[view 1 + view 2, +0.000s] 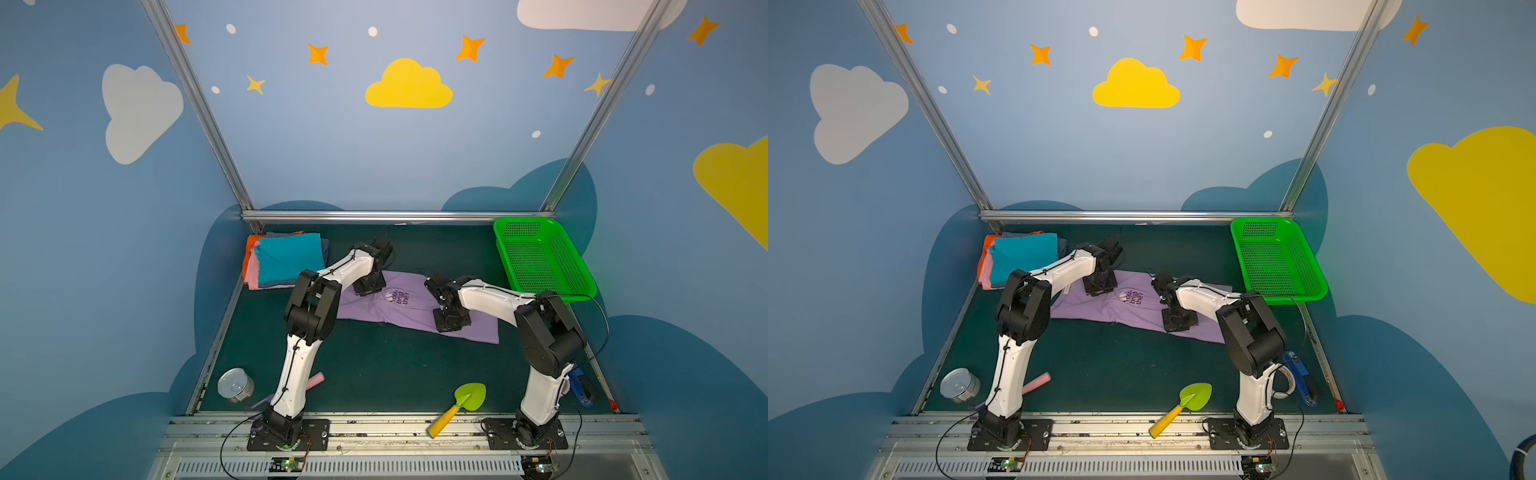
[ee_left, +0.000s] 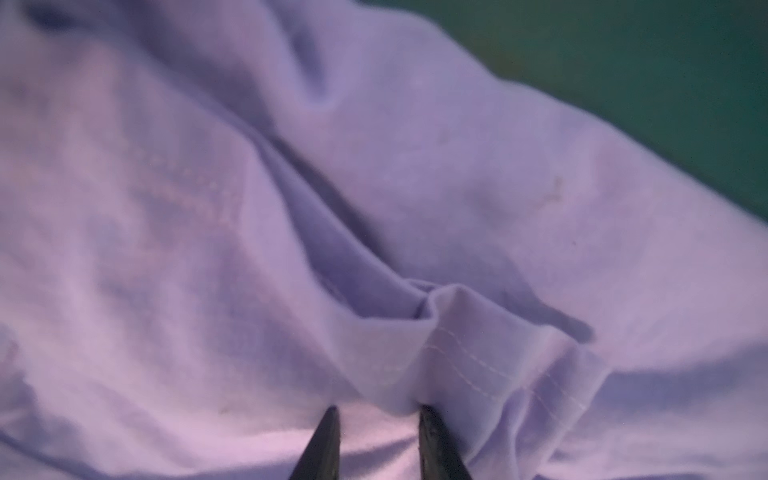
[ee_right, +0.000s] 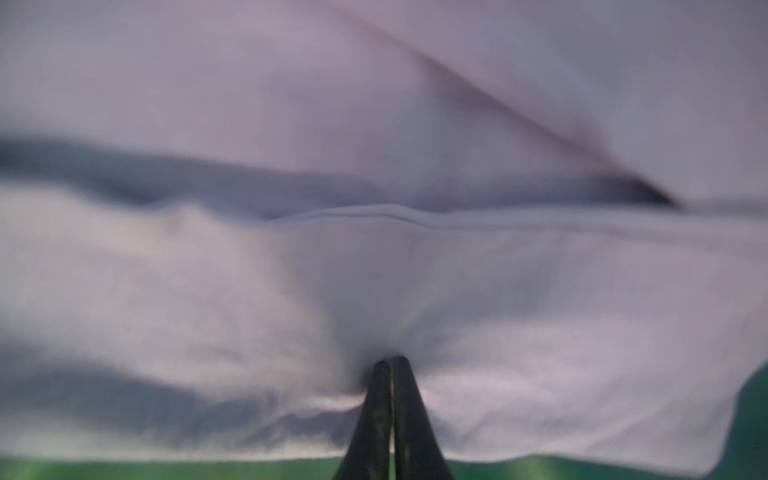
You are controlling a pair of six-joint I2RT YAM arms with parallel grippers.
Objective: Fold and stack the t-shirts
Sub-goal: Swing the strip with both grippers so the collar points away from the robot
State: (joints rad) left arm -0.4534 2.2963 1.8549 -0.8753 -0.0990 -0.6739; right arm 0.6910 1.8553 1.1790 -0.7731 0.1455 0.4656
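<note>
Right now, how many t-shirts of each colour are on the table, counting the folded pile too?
Lavender t-shirt: 1
Teal t-shirt: 1
Grey-blue t-shirt: 1
Pink t-shirt: 1
Orange t-shirt: 1
Total: 5 showing

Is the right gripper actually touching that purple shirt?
Touching. The right wrist view shows the right gripper shut, the lavender t-shirt puckering into its tips.

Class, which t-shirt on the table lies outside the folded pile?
The lavender t-shirt, spread out mid-table; the teal t-shirt and those beneath it lie folded together at the far left.
</note>
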